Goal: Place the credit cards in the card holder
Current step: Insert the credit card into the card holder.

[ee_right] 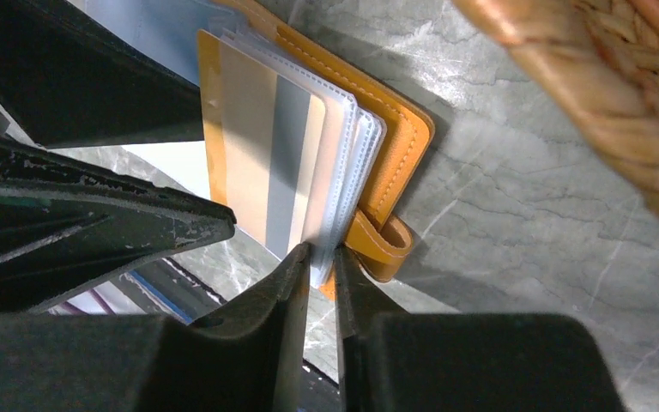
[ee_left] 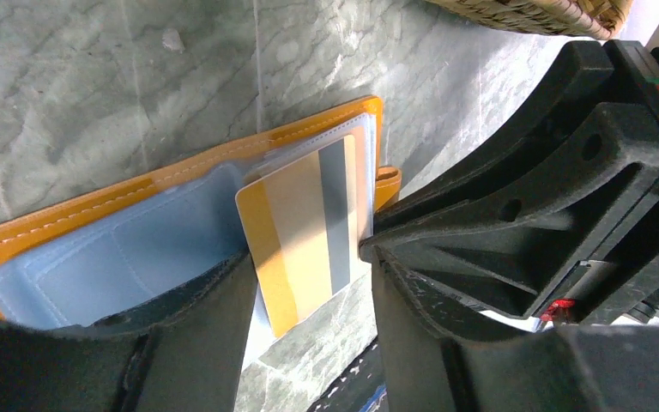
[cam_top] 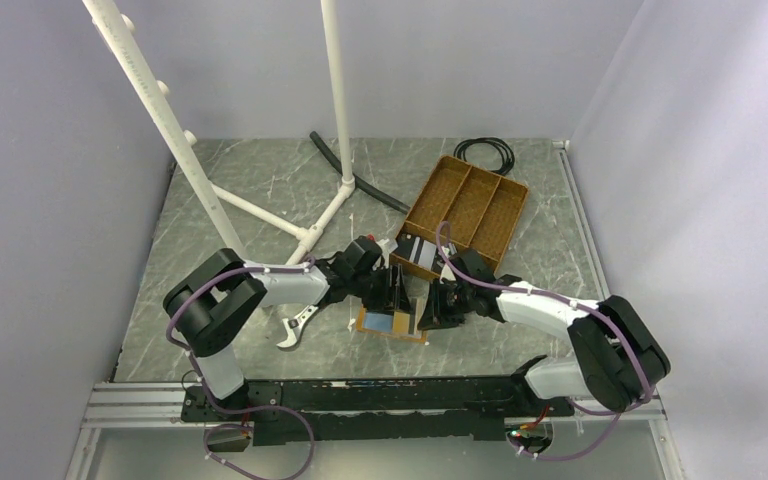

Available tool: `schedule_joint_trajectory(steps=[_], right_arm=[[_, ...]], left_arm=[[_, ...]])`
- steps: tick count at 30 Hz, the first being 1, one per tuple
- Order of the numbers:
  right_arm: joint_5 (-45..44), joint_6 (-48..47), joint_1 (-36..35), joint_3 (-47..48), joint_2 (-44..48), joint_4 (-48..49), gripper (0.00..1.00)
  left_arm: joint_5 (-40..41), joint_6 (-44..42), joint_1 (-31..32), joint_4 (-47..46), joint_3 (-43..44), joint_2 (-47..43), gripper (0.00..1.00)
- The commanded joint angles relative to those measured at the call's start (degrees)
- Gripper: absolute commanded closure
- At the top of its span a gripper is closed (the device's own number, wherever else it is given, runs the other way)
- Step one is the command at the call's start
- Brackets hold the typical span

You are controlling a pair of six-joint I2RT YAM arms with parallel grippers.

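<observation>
We see the card holder (cam_top: pixel 392 325) lying open on the tabletop (cam_top: pixel 530 290), just in front of the two arms, with its orange cover down and its bluish inner panels facing up. A striped card (ee_left: pixel 309 223), banded yellow, tan and grey, stands at the holder's right half against the clear sleeves (ee_right: pixel 356 146). The left pincer (ee_left: pixel 305 255) comes down over this card with its fingers spread. One finger meets each long edge of the card, but we cannot tell whether they squeeze it or only rest beside it. The right pincer (ee_right: pixel 319 257) is nearly pressed together and pinches the lower edge of the clear sleeves, just beside the holder's orange strap loop (ee_right: pixel 386 245). The two pincers are close together, and the right one's finger almost touches the left one's in the left wrist view. Behind them, the brown divided tray (cam_top: pixel 485 215) sits at an angle. More cards (cam_top: pixel 417 256), dark with some white, lie in its crosswise end compartment, the one nearest the holder. We also note a metal tool (cam_top: pixel 295 328) on the tabletop left of the holder, under the left arm. A white pipe stand (cam_top: pixel 335 100) rises at the back left, and a coil of black cable (cam_top: pixel 485 152) lies at the far edge.
</observation>
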State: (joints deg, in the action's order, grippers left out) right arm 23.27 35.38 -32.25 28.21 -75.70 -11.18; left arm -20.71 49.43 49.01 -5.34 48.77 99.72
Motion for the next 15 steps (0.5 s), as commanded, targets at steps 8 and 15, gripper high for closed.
schedule_joint_trajectory(steps=[8,15], right_arm=[[-5.7,-1.6,0.4,1.2,3.0,-4.7,0.62],[0.1,2.1,-0.9,1.7,-2.4,5.6,0.92]], left_arm=[[-3.2,2.0,0.7,-0.7,0.4,0.5,0.39],[-8.6,6.6,2.4,-12.8,1.1,5.1,0.46]])
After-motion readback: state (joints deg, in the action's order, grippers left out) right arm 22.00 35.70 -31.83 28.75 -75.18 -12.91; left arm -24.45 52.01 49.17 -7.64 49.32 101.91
